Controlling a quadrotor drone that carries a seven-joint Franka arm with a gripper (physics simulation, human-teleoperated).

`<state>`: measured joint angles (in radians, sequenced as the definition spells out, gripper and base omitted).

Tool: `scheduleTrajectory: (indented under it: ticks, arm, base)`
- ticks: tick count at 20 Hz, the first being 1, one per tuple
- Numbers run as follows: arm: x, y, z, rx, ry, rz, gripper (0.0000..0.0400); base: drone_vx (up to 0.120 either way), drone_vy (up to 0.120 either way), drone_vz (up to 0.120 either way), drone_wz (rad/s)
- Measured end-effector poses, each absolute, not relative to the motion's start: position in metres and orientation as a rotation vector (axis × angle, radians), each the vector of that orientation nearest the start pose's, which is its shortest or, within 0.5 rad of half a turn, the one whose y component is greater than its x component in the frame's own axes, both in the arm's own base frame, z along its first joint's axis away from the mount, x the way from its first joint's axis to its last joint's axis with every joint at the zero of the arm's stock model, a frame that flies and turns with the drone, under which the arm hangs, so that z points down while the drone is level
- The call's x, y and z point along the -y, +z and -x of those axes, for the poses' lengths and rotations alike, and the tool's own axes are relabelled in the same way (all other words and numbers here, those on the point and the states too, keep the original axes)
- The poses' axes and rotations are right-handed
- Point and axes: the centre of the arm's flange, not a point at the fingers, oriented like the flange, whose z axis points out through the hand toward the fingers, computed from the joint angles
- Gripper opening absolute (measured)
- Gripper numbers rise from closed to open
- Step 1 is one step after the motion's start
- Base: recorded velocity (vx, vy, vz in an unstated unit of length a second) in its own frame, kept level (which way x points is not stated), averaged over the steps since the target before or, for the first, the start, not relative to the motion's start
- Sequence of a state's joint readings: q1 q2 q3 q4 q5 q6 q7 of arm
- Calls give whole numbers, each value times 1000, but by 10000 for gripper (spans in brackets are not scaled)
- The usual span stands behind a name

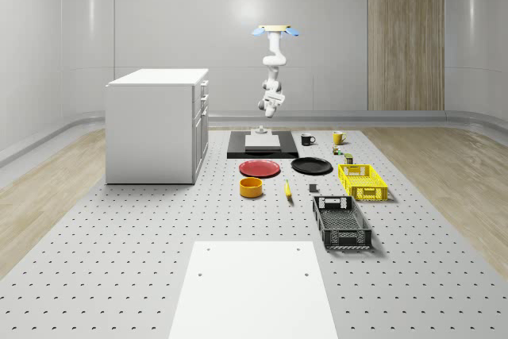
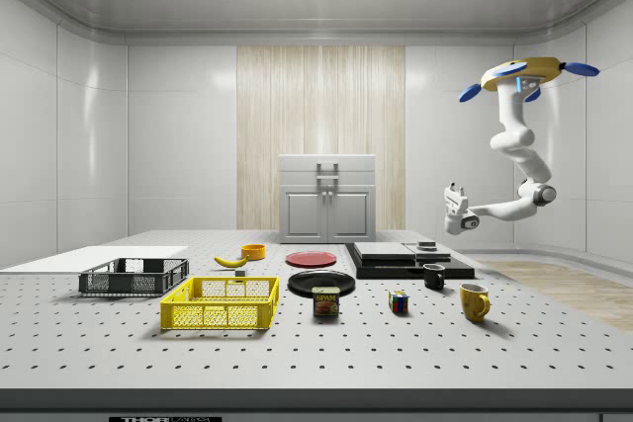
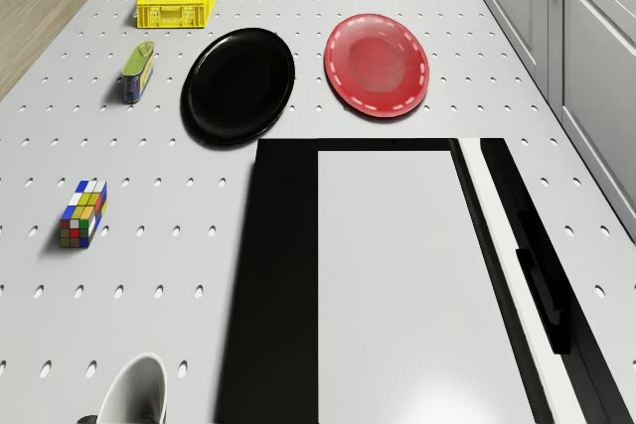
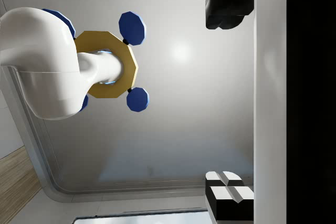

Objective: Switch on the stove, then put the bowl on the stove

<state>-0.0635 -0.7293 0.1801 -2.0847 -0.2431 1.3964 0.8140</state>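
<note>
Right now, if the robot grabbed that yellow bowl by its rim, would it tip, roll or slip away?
The bowl looks low and wide with a flat base, so it probably won't tip or roll. Its upright wall looks stiff and thin enough for two fingers to pinch, though the smooth finish might slip. It appears empty, so it's likely light. The gripper hangs above the stove, away from it.

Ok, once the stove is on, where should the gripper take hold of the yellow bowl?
Probably pinch the rim of the yellow bowl from straight above, one finger inside the wall and one outside. It sits upright and open-topped, with low round walls. The red plate lies beside it, apart, so a top-down descent looks clear.
</note>
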Motion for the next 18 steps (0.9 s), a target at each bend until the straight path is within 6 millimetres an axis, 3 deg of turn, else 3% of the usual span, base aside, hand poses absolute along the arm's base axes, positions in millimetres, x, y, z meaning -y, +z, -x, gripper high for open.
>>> scheduleTrajectory:
  ticks: [4,6,8,11,13,15,17,18]
  arm:
    - [-63,669,-301,-1423,-598,3416,400]
    - [-79,651,-302,-1495,-843,3581,400]
    - [-93,625,-303,-1571,-1202,3752,400]
    - [-97,574,-304,-1647,-2027,3895,400]
    - [-86,543,-305,-1620,-2763,3789,400]
    - [-69,521,-306,-1495,-3554,3447,400]
    - [-52,507,-307,-1280,-4261,2905,400]
    - [-45,503,-307,198,781,-446,400]
  base:
    - [0,-120,0,0]
    - [0,-120,-80,0]
    - [0,-120,-120,0]
    - [0,-120,-120,0]
    - [0,-120,-120,0]
    - [20,-120,-120,0]
    - [120,-120,-120,0]
    - [120,-120,-120,0]
